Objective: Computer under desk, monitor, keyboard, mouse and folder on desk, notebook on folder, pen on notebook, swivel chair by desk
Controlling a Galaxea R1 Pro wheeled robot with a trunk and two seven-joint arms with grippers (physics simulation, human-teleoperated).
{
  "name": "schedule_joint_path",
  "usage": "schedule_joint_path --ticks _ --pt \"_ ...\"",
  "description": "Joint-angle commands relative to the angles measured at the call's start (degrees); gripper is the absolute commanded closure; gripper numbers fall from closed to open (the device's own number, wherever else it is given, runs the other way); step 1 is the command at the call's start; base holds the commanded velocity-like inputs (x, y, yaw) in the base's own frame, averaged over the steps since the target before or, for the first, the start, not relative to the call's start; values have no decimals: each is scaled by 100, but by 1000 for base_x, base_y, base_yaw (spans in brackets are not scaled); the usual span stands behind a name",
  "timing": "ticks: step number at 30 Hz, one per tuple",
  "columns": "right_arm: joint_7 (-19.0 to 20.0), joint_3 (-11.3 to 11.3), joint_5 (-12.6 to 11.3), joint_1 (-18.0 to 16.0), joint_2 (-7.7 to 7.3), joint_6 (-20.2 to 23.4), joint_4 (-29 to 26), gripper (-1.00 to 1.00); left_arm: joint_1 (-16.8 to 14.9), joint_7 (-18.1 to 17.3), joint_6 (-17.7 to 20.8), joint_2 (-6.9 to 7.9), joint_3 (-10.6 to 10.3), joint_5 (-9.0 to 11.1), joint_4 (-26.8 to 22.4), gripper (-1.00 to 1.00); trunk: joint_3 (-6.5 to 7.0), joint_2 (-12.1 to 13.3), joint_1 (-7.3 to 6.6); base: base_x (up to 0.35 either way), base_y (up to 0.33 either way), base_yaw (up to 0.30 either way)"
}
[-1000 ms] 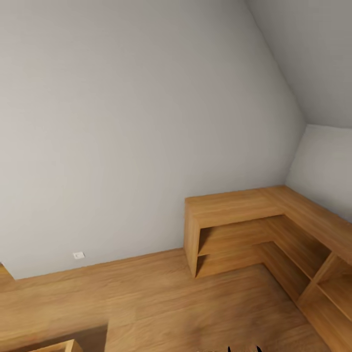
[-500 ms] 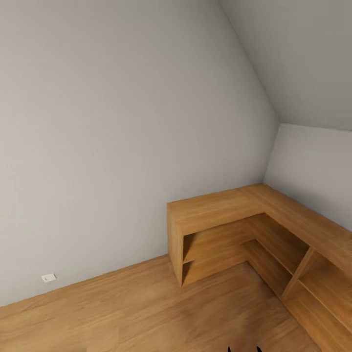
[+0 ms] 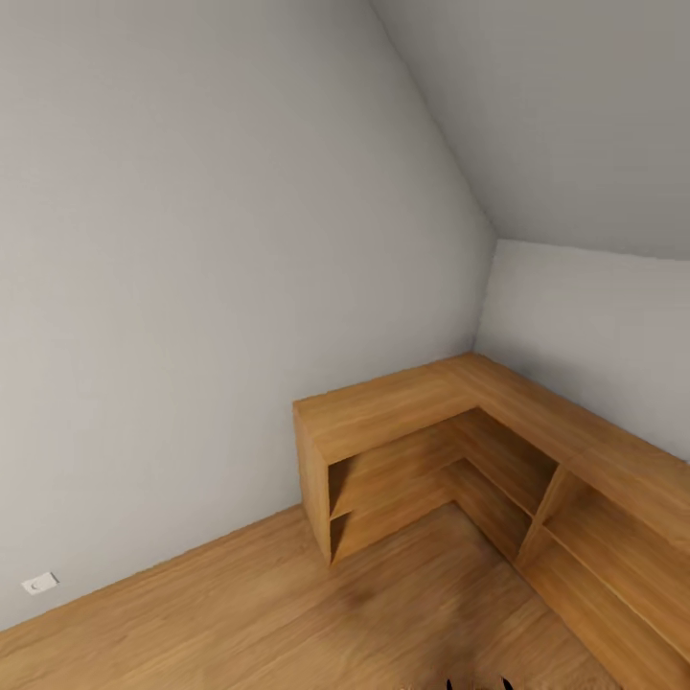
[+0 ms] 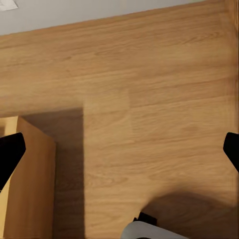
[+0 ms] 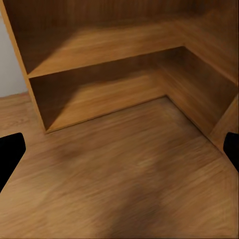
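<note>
Both sets of jaws gape wide, holding nothing, facing bare-shelved corner shelving (image 3: 460, 450).

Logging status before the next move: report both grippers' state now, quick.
Left gripper: open, black fingertips wide apart over the wooden plank floor, holding nothing.
Right gripper: open, holding nothing, facing the light-wood corner shelf unit.

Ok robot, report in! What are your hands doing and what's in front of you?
Left gripper open, right gripper open, both holding nothing. L-shaped wooden shelf unit ahead in the corner. Wall socket low on the wall.
</note>
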Motion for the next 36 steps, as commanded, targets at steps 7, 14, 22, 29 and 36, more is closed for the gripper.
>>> schedule_joint_path --ticks 7,14,22,29,36 --pt "-60 48 13 -7 5 -10 13 -100 -3 50 -10 -5 -49 9 -1 -100 -13 -13 4 1 0 -262" --pt "-60 48 20 -7 5 -10 13 -100 -3 50 -10 -8 -49 10 -1 -100 -13 -13 4 2 0 -277" --pt "-60 56 17 -7 36 -10 13 -100 -4 50 -10 -9 -49 9 -1 -100 -37 -13 4 240 0 -256" --pt "-60 61 13 -7 41 -9 13 -100 -3 49 -5 -24 -59 3 -1 -100 -88 -13 4 74 0 -171" --pt "-75 57 6 -7 50 -6 13 -100 -3 66 234 2 -23 36 -14 -100 -142 -13 4 3 0 -162"
